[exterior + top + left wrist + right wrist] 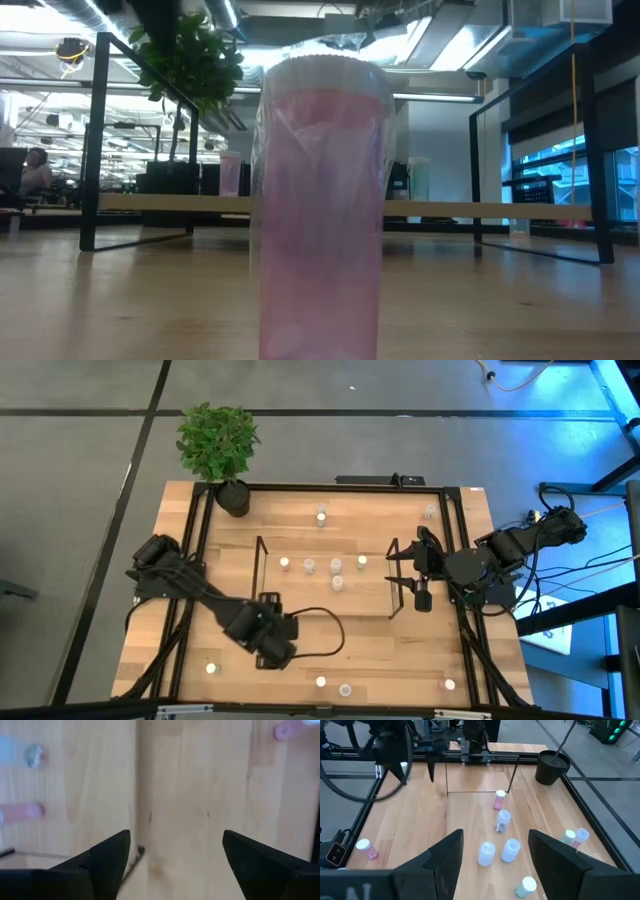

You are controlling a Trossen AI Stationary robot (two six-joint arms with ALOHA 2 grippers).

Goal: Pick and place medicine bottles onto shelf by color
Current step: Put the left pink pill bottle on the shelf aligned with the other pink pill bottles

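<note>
Tiny pale medicine bottles (337, 583) stand clustered on the low black-rod shelf (262, 575), others scattered across the wooden surface (380, 650). Both claws, left (268, 650) and right (421, 597), are open and empty; the right should probably descend squarely over one bottle.

Pale, smooth wooden table top (410, 820), matt; translucent pink plastic bottle (320, 210), ribbed whitish cap; thin black metal-rod shelf (262, 575); matt dark gripper fingers (440, 857).

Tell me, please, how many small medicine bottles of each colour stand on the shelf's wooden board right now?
On the black-rod shelf with a light wooden board:
Pink plastic medicine bottle: 1
Pale clear plastic medicine bottles: 3
Green plastic medicine bottle: 1
Total: 5
</note>
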